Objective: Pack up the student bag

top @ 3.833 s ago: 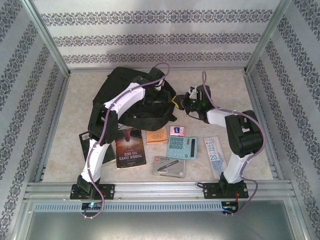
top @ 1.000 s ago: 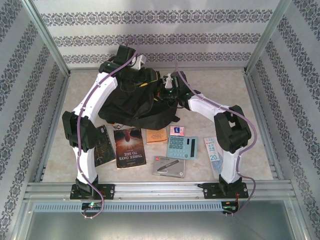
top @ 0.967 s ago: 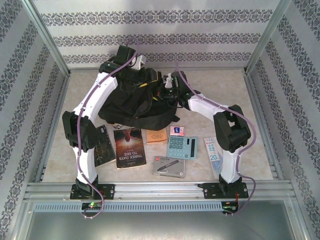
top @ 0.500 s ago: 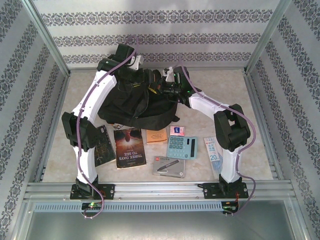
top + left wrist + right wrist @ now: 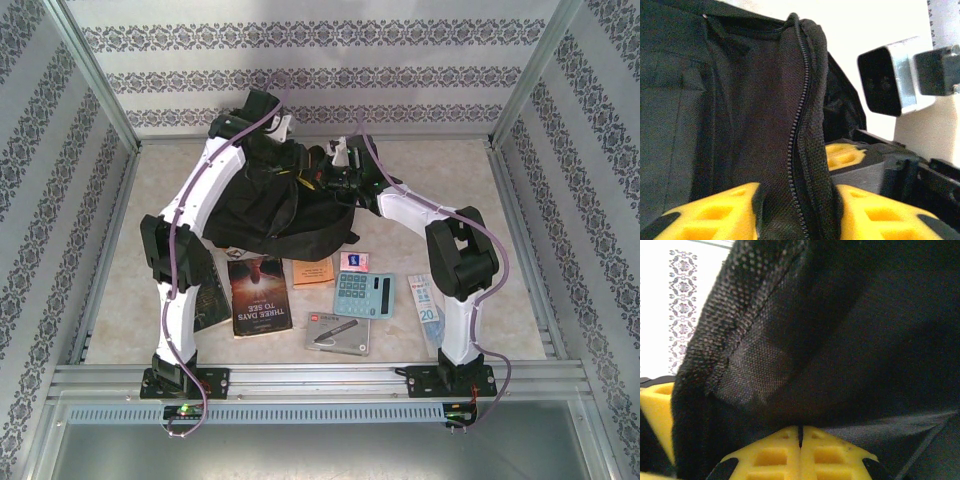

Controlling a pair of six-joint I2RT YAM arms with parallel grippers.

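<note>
The left claw is closing on the zipper edge of the student bag. Its yellow pads stand on both sides of the black fabric and are closing on it. The bag lies at the far side of the table, left of the middle and behind the other things, with its mouth lifted between the two arms. Further right, the right claw has its fingers together, and bag fabric hangs directly over the tips (whether a thin fold is pinched there, I cannot tell). I judge that each claw takes one side of the mouth so that the opening is lifted for loading. Nothing looks packed yet. In front of the bag, from left to right, lie a dark book, the book "Three Days to See", an orange booklet, a grey pen box, a calculator and a ruler packet.
</note>
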